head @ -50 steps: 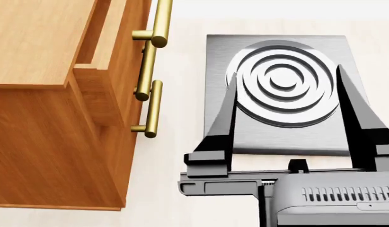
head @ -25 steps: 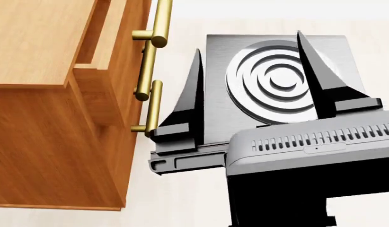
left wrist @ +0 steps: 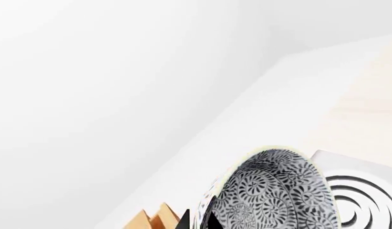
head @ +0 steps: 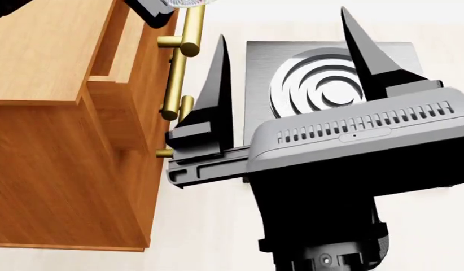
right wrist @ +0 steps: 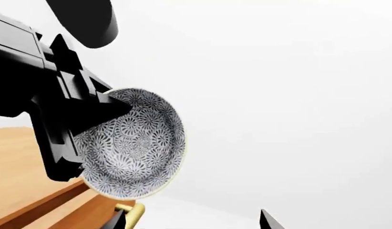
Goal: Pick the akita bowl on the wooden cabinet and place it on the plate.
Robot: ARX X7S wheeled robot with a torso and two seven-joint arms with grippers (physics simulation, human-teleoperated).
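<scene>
Closest to me, the right hand (head: 281, 79) hangs over the pale bench (head: 209, 226) with its two dark fingers (head: 217, 84) spread wide apart and nothing between them. It reaches across the near part of the grey square stove (head: 258, 62), one finger just beside the cabinet's brass handles (head: 188, 28).

Further back and higher up, the left hand (right wrist: 87, 112) is clamped on the rim of the patterned bowl (right wrist: 132, 143). The bowl is tipped onto its side, its inside facing the right wrist camera, and it is lifted clear above the top edge of the wooden cabinet (head: 58, 124). From the head view only a sliver of the bowl shows at the top border, next to the upper handle. The left wrist view shows its patterned outside with the stove's rings beyond it.

The plate is not in any of these views, so the step now, as I judge it, is the carry. To do it well, the left hand should keep its pinch firm, since a rim grip on a tilted bowl may slip. It should travel high enough to clear the handles and swing away from the open right hand, which sits near a likely path. Levelling the bowl before lowering would help it settle flat.
</scene>
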